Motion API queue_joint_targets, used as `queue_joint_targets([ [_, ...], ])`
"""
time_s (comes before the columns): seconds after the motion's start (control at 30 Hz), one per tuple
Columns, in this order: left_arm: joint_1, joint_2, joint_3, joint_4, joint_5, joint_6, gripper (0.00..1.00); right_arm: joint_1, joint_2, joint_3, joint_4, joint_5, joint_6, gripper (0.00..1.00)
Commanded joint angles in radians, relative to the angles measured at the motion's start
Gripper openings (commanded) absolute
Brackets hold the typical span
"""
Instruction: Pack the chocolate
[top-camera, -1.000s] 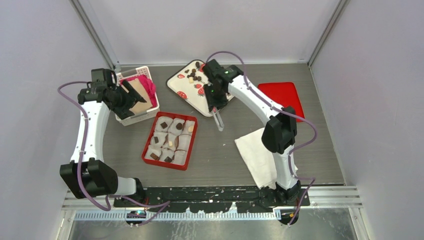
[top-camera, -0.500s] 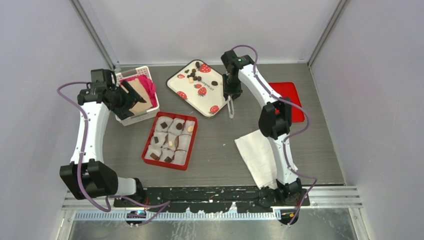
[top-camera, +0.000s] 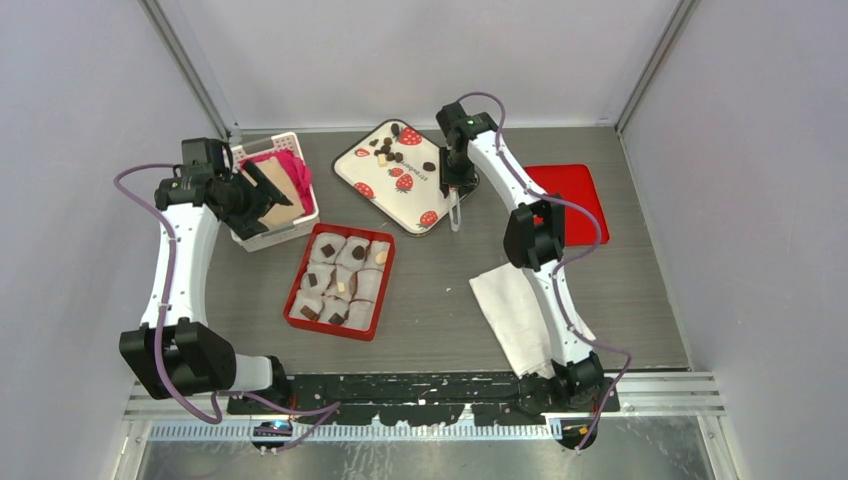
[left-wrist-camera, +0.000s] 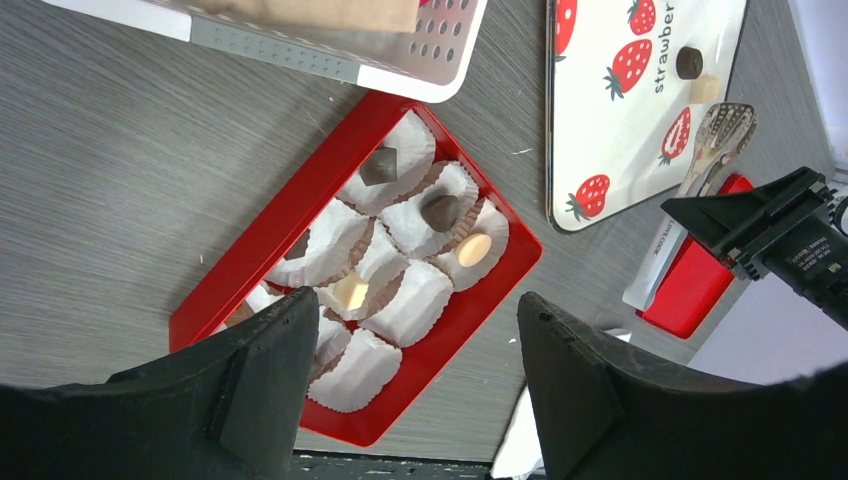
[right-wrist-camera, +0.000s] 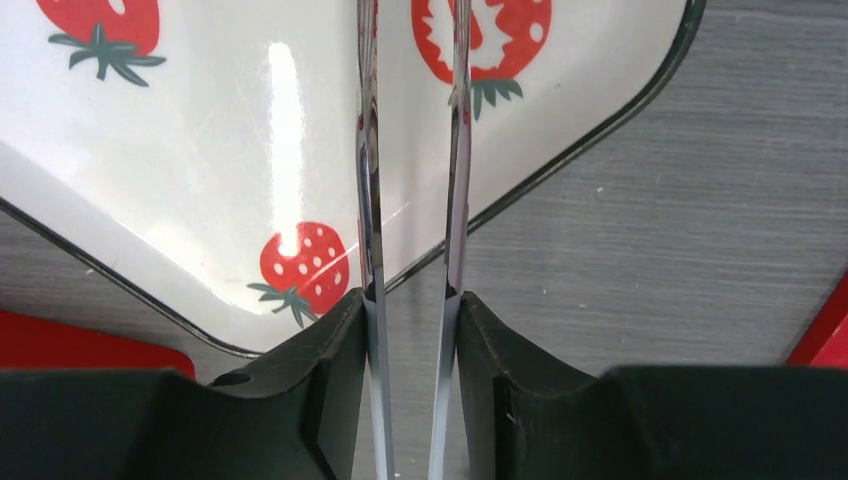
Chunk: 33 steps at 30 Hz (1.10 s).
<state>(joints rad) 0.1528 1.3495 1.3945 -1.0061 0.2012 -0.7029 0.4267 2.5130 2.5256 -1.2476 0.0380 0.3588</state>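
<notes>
While the right hand (right-wrist-camera: 410, 300) clamps tongs (top-camera: 456, 212), chocolate (top-camera: 388, 150) lies nearby, leftward.

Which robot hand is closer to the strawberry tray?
The right. The right gripper, holding tongs, hovers at the strawberry tray's right edge. The left gripper hangs open by the white basket, off to the tray's left.

The left arm (top-camera: 180, 260) and right arm (top-camera: 505, 178) are alike: glossy white link shells between chunky matt black joint housings, a thin mauve cable (top-camera: 140, 166) looping loosely alongside each, angular black fingers (left-wrist-camera: 255, 385) at the tip, and a perforated black base rail (top-camera: 420, 386) along the near edge.
</notes>
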Motion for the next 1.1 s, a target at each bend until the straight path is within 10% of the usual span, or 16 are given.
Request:
queue_joint_targets([
  [0.0,0.010,-0.023,0.014,0.018,-0.013,-0.007,0.74,-0.008,0.025,0.097,0.020,0.009,0.015,0.42],
  [1.07,0.009,0.010,0.050,0.009,-0.019,-0.020,0.73,0.000,0.155,0.209,0.121,0.069,0.056,0.49],
])
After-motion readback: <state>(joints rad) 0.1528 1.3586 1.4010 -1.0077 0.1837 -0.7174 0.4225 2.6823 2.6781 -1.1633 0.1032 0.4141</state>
